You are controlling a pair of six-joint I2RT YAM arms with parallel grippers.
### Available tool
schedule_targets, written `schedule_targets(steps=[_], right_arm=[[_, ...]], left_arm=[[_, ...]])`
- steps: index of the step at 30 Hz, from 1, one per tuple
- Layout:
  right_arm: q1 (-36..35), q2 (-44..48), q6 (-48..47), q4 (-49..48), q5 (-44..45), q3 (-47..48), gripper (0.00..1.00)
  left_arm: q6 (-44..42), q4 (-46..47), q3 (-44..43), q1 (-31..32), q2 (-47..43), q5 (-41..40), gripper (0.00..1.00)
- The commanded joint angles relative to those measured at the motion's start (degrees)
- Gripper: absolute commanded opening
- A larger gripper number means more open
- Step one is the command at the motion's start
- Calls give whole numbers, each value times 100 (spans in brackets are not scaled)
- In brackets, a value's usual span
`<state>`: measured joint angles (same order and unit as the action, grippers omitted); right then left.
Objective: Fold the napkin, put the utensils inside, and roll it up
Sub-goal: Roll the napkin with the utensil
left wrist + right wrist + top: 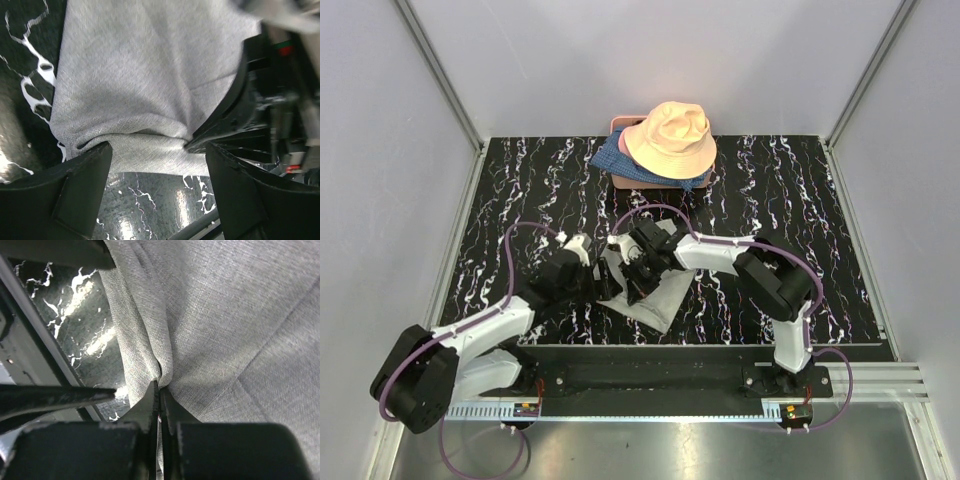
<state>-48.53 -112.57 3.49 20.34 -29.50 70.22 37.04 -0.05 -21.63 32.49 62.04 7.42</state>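
The light-grey napkin point(663, 300) lies crumpled on the black marbled table between the two arms. In the right wrist view, my right gripper point(160, 386) is shut on a pinched ridge of the napkin point(225, 315), cloth bunching at its tips. My left gripper point(158, 150) is open, its fingers astride the near edge of the napkin point(140, 75) without pinching it. From above, the left gripper point(603, 280) and right gripper point(638, 278) stand close together over the cloth's left part. The utensils are out of view.
A peach bucket hat point(670, 140) sits on blue patterned fabric point(608, 160) over a pink box point(620, 124) at the back centre. The right gripper's black body point(235, 110) crowds the left wrist view. Grey walls enclose the table point(800, 220).
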Motion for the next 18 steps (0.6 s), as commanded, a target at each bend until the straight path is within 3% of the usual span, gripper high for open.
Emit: schedule_targets(steps=[1,10,18], right_arm=[[151,-274,47,-3,-477,-17,0],[669,-748,-50,163,-1804,89,0],[881,-1056,-234,295,-2253,176,0]], left_arm=[[-503,-179,-281,-41,-384,-364,82],[-794,-496,132,-41,-1141,-935,90],[-777,-408,89,-41,-844,-1348,87]])
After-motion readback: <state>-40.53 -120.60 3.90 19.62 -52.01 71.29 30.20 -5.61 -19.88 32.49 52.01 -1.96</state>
